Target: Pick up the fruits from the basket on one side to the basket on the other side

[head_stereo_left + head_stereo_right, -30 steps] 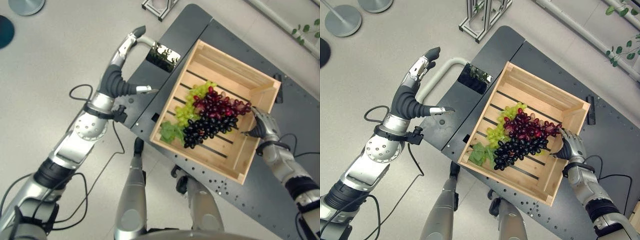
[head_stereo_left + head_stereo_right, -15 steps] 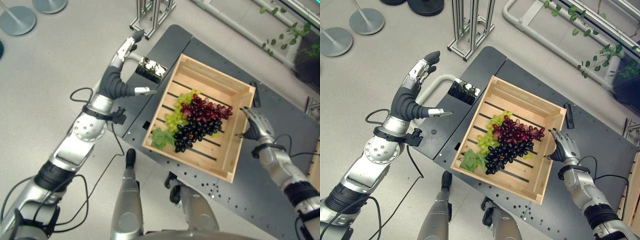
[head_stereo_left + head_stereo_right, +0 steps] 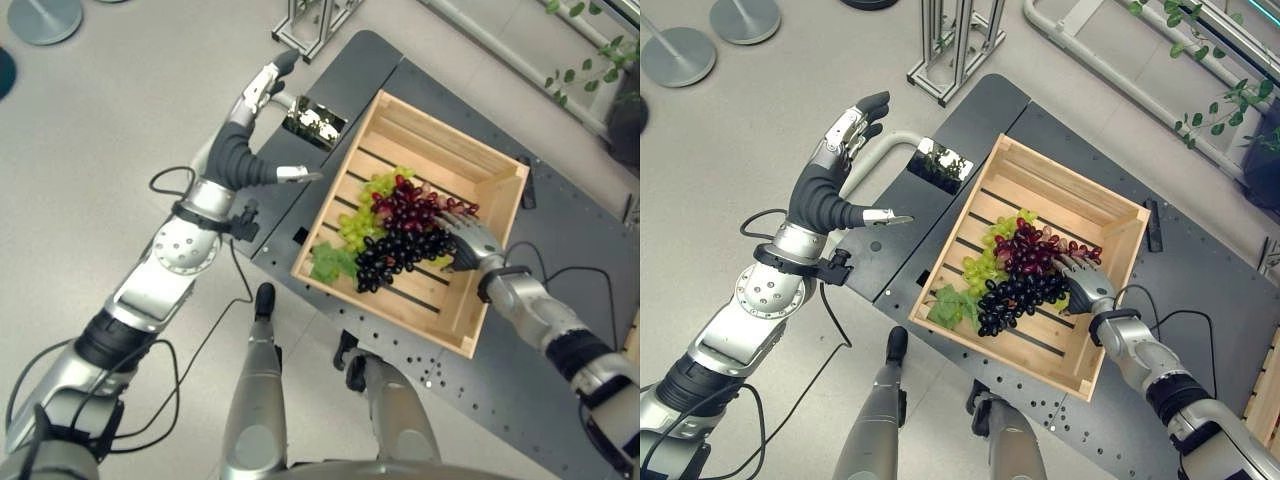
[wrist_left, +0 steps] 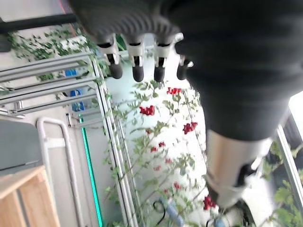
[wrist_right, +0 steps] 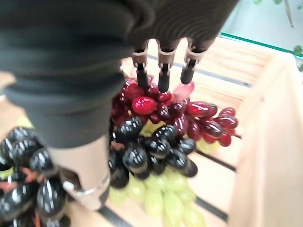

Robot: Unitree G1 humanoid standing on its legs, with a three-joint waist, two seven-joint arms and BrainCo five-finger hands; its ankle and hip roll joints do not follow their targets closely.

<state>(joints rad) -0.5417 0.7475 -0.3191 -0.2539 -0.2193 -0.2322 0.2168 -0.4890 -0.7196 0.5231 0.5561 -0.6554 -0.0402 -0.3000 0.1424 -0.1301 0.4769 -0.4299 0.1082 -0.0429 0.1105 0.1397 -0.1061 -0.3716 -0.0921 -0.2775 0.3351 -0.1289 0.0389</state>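
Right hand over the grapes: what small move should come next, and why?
Probably lower and curl the fingers round a bunch. The right hand hovers open inside the wooden crate, fingertips just above the red grapes and black grapes, holding nothing. The left hand is raised open, away from the crate.

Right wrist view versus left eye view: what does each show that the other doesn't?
The right wrist view alone gives a close look past the right robot hand, its fingers straight over the red grapes and black grapes. The left eye view alone takes in the raised, open left robot hand, the dark table and the floor. Both show the grapes, green ones too, in the wooden crate.
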